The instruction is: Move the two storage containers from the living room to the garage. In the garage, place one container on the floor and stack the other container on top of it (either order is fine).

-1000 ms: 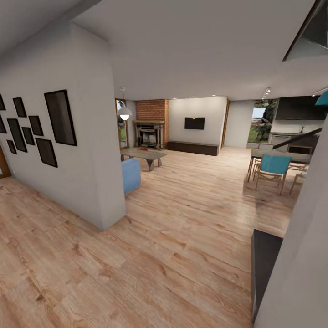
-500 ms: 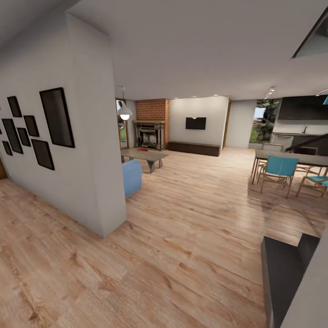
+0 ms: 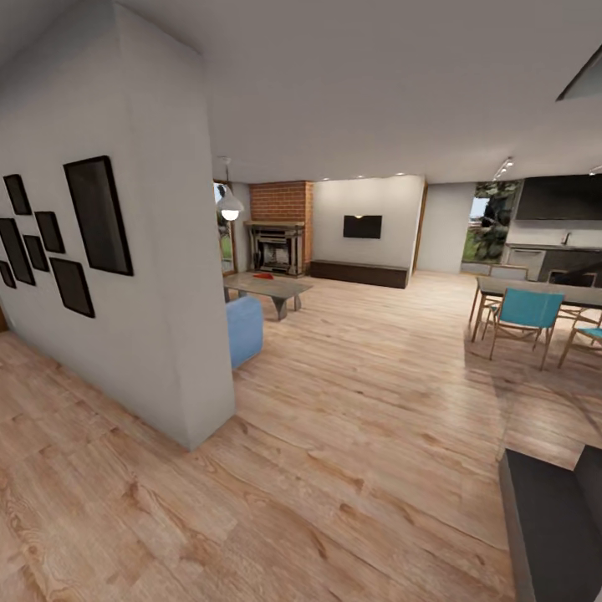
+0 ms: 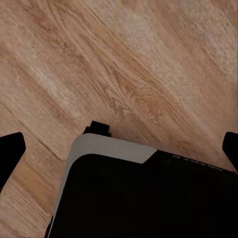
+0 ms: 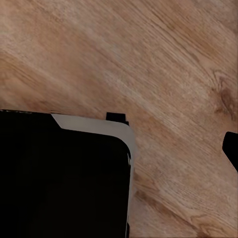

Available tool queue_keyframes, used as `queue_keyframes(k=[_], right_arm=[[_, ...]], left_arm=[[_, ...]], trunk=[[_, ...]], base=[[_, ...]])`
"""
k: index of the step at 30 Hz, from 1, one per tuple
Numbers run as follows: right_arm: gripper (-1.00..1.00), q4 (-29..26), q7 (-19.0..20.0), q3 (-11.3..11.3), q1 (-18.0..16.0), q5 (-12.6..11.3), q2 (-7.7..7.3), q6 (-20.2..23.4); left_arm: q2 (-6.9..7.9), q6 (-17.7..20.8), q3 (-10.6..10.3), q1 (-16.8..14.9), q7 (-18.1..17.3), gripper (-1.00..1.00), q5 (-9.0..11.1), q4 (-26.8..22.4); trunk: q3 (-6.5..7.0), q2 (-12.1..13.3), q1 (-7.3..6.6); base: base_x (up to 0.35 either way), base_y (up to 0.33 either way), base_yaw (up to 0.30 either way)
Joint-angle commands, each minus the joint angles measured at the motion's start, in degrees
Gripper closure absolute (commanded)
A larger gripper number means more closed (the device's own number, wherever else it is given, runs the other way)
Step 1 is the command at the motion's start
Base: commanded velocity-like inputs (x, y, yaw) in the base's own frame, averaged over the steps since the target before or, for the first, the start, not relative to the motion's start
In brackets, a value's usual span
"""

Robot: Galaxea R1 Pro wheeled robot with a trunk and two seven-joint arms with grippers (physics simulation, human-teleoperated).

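Approach step: robot faces the living room (image 3: 334, 251); a storage container (image 3: 262, 274) appears to lie on the low surface (image 3: 266, 287). Left gripper (image 4: 119, 146) fingertips spread apart, empty; right gripper state indeterminable. Next: drive closer.

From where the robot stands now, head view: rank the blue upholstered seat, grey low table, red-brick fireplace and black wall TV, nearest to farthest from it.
1. Blue upholstered seat: left, just behind the white wall corner.
2. Grey low table: left of centre, beyond the seat.
3. Red-brick fireplace and black wall TV: both at the far end, too close to call.
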Motion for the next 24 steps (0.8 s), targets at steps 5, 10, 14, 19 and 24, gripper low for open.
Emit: queue_keyframes(k=[5,10,14,19,24], right_arm=[[-1.0,0.17,0.16,0.51,-0.07,-0.6,0.13,-0.3],[-1.0,0.17,0.15,0.56,-0.07,-0.6,0.17,-0.16],[-1.0,0.19,0.15,0.57,-0.07,-0.6,0.15,-0.15],[-1.0,0.16,0.15,0.57,-0.07,-0.6,0.13,-0.14],[-1.0,0.18,0.15,0.57,-0.07,-0.6,0.13,-0.14]], left_arm=[[-0.01,-0.02,-0.49,-0.04,0.14,-1.0,0.42,0.01],[-0.01,-0.02,-0.49,-0.04,0.14,-1.0,0.42,0.01],[-0.01,-0.02,-0.49,-0.04,0.14,-1.0,0.42,0.01],[-0.01,-0.08,-0.48,-0.04,0.14,-1.0,0.42,0.01],[-0.01,-0.1,-0.49,-0.04,0.14,-1.0,0.42,0.01]], trunk=[[-0.08,-0.05,0.04],[-0.08,-0.05,0.04],[-0.08,-0.05,0.04],[-0.08,-0.05,0.04],[-0.08,-0.05,0.04]], base=[[0.323,0.02,-0.047],[0.323,0.004,-0.199],[0.323,0.001,-0.236],[0.322,0.0,-0.243],[0.323,0.0,-0.245]])
